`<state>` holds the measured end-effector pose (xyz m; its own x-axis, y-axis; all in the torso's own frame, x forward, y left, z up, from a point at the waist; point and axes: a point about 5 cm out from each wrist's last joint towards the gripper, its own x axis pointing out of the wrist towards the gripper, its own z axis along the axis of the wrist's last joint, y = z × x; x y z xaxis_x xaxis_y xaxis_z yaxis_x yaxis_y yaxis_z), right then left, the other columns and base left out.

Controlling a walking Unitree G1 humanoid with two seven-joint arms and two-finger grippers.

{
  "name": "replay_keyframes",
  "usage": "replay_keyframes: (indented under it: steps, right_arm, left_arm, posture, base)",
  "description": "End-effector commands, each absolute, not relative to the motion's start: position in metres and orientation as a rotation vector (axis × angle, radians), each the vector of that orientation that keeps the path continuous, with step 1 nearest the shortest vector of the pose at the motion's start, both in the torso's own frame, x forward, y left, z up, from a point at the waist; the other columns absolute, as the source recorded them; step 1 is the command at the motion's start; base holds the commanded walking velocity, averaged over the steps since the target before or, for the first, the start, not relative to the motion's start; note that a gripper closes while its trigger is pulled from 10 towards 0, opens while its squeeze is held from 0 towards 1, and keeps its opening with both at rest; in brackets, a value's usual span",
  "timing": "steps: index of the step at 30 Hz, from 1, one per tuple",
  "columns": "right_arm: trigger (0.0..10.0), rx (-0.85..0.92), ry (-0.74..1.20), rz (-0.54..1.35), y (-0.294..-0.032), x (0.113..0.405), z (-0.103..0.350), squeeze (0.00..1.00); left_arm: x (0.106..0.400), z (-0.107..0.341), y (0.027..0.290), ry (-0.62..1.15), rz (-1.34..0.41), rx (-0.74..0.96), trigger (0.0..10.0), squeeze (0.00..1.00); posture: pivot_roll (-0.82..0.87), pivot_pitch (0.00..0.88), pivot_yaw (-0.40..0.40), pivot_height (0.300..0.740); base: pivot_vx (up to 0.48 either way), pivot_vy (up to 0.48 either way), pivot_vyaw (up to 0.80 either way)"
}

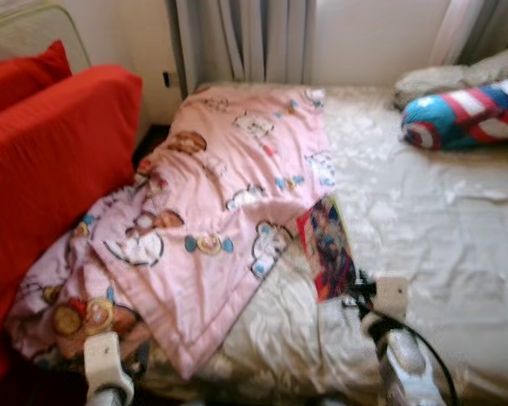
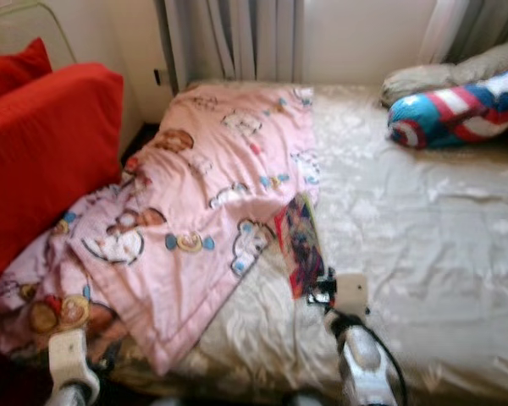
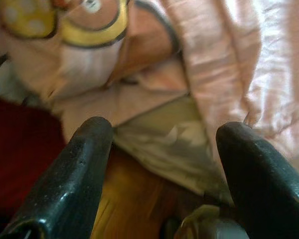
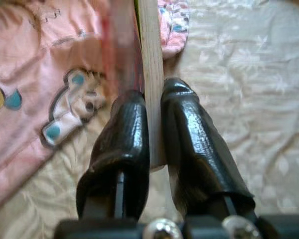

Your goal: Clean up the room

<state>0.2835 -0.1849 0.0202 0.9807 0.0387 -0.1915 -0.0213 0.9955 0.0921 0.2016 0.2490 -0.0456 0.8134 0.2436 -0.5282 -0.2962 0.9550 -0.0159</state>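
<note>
Nearest, at 7 o'clock in the head view, the left pincer (image 3: 159, 164) hangs with fingers apart and nothing between them, over the drooping edge of the pink cartoon-print blanket (image 1: 229, 194) at the bed's (image 1: 440, 228) near corner. At 5 o'clock the right pincer (image 4: 154, 129) is clamped on the near edge of a book (image 1: 326, 245): thin, flat, its cover a glossy print in red and dark blue, the page block pale along the gripped edge. The book is held up at centre frame, above the cream satin sheet, its far end near the blanket's fold. At 9 o'clock a red cushion (image 1: 42, 161) stands beside the bed. Farthest, at 2 o'clock, a star-and-stripe bolster (image 1: 466, 114) lies before a grey pillow (image 1: 457, 76); grey curtains (image 1: 245, 38) hang at 12.
</note>
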Motion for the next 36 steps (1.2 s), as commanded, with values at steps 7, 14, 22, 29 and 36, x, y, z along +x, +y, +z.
replay_keyframes:
  steps: [7, 14, 22, 29, 36]
  right_arm:
    - [10.0, 0.124, 0.156, 0.016, -0.179, 0.284, 0.023, 0.0]
    - [10.0, 0.13, 0.16, 0.001, -0.176, 0.287, 0.024, 0.0]
    - [10.0, 0.133, 0.177, -0.024, -0.18, 0.289, 0.024, 0.0]
    - [10.0, 0.108, 0.171, -0.04, -0.179, 0.292, 0.026, 0.0]
    - [10.0, 0.115, 0.155, -0.051, -0.178, 0.291, 0.027, 0.0]
  left_arm:
    - [0.173, -0.069, 0.247, 0.734, 0.298, -0.068, 10.0, 0.0]
    - [0.17, -0.075, 0.237, 0.778, 0.285, -0.07, 10.0, 0.0]
    - [0.176, -0.073, 0.233, 0.763, 0.259, -0.043, 10.0, 0.0]
    - [0.177, -0.073, 0.233, 0.766, 0.272, -0.046, 10.0, 0.0]
    - [0.173, -0.075, 0.233, 0.777, 0.274, -0.043, 10.0, 0.0]
  posture:
    - [0.04, 0.0, -0.031, 0.721]
    - [0.03, 0.0, -0.042, 0.721]
    - [0.03, 0.0, -0.05, 0.721]
    - [0.03, 0.0, -0.054, 0.721]
    - [0.02, 0.0, -0.039, 0.721]
  base:
    - [0.0, 0.0, 0.0]
    - [0.0, 0.0, 0.0]
    - [0.0, 0.0, -0.45]
    - [0.0, -0.254, -0.63]
    - [0.0, -0.26, 0.0]
